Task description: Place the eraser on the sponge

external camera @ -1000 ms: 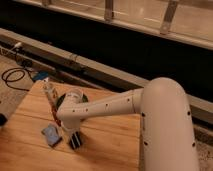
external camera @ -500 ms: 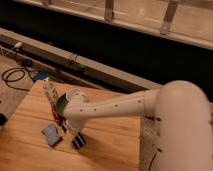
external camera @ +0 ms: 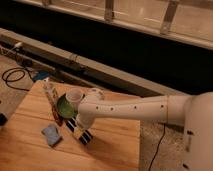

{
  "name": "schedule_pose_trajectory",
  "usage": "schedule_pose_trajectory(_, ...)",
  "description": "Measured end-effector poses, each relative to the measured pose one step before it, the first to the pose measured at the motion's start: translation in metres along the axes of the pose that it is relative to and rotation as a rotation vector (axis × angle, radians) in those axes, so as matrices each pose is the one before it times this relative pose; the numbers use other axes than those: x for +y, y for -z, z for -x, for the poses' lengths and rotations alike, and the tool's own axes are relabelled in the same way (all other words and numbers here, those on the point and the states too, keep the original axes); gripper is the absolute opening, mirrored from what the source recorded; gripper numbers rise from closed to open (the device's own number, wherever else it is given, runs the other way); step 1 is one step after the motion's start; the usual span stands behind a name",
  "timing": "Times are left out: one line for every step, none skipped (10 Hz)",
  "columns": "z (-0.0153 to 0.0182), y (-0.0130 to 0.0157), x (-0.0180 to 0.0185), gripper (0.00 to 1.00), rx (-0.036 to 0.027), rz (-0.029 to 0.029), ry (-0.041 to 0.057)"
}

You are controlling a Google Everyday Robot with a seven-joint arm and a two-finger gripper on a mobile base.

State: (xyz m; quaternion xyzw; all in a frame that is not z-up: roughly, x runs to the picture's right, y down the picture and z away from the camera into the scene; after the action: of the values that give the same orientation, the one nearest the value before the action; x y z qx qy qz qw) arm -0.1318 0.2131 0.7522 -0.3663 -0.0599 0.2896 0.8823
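Camera view: on the wooden counter (external camera: pixel 115 147), a green bowl (external camera: pixel 64 106) sits just behind the gripper (external camera: pixel 80 123), and a red-and-white stick tool (external camera: pixel 50 96) stands at the bowl's left. The white arm (external camera: pixel 131 108) reaches in from the right and covers part of the bowl. The gripper's black, white-striped fingers slant down above the counter. I cannot tell whether the gripper is closed on the eraser. The blue-grey sponge (external camera: pixel 51 135) lies just left of the gripper, apart from it.

Matt wooden table (external camera: pixel 30 110) — gripper (external camera: pixel 79 125), black with pale stripes, on smooth pale arm
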Motion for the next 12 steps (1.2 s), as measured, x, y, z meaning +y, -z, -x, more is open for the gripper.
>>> schedule_pose_trajectory(0.00192,0.00032,0.00232,0.0,0.00037,0.00015,0.01842)
schedule_pose_trajectory(0.00507,0.0007,0.00533,0.0,0.00353,-0.00588,0.0577)
schedule_pose_trajectory(0.00522,0.002,0.00607,0.0,0.0029,-0.01034,0.0578)
schedule_pose_trajectory(0.00683,0.00072,0.00749,0.0,0.00797,-0.00945,0.04792)
schedule_pose_trajectory(0.00682,-0.00003,0.00693,0.0,0.00556,-0.00499,0.04128)
schedule_pose_trajectory(0.00792,0.00159,0.0074,0.0,0.00733,-0.00954,0.04549)
schedule_pose_trajectory(0.00538,0.0027,0.00423,0.0,0.00381,-0.00678,0.02846)
schedule_pose_trajectory(0.00347,0.00212,0.00243,0.0,0.0028,-0.00452,0.01758)
schedule_pose_trajectory(0.00702,0.0006,0.00613,0.0,0.00718,0.00089,0.02975)
schedule_pose_trajectory(0.00769,-0.00112,0.00343,0.0,0.00709,-0.00315,0.03216)
schedule_pose_trajectory(0.00679,-0.00133,0.00279,0.0,0.00409,0.00208,0.02157)
schedule_pose_trajectory(0.01078,-0.00369,0.00433,0.0,0.00741,0.00728,0.03162)
